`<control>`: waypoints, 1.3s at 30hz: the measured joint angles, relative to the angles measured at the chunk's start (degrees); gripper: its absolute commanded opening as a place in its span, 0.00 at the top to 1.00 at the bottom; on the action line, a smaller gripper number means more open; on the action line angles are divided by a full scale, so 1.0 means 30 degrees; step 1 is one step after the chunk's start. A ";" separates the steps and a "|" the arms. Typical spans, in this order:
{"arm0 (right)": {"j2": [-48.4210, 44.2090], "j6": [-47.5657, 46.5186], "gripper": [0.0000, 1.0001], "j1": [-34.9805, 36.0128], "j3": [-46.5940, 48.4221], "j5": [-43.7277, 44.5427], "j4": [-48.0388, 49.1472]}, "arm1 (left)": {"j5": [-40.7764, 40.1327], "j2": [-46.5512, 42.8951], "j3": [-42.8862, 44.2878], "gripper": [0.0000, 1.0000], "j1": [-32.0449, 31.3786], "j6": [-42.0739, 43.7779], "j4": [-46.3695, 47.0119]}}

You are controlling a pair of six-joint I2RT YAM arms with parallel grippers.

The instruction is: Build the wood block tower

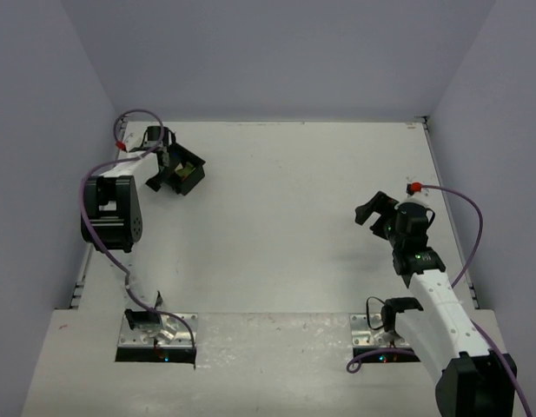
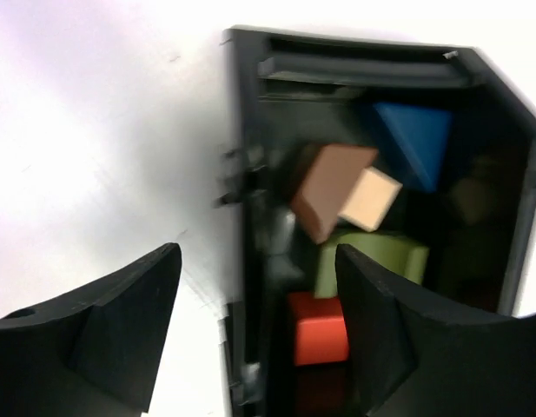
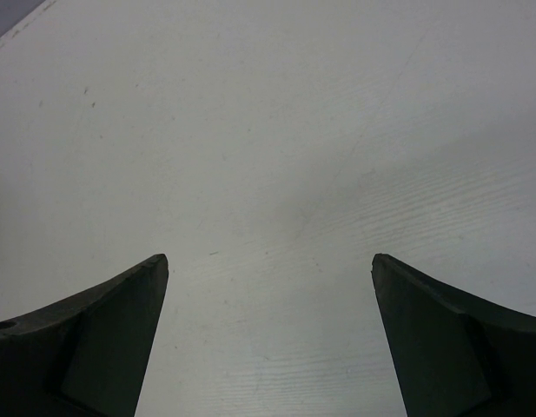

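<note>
The black tray (image 1: 188, 173) sits at the far left of the table, and in the top view it looks tipped. In the left wrist view the blocks lie jumbled inside it: a blue wedge (image 2: 415, 143), two tan cubes (image 2: 330, 187) (image 2: 372, 198), an olive-green oblong (image 2: 372, 261) and a red cube (image 2: 320, 328). My left gripper (image 2: 256, 252) (image 1: 166, 176) is open and straddles the tray's left wall (image 2: 243, 208), one finger outside and one inside beside the red cube. My right gripper (image 3: 269, 261) (image 1: 373, 211) is open and empty over bare table at the right.
The table (image 1: 285, 217) is white with grey walls around it. Purple cables (image 1: 463, 208) run along both arms. The tray lies close to the left wall and the left arm's elbow (image 1: 111, 208).
</note>
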 measured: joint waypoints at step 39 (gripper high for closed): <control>-0.0878 -0.0441 0.01 0.0000 0.0456 0.0433 -0.1786 | -0.5945 -0.5929 -0.3483 1.00 -1.2152 1.4814 0.4495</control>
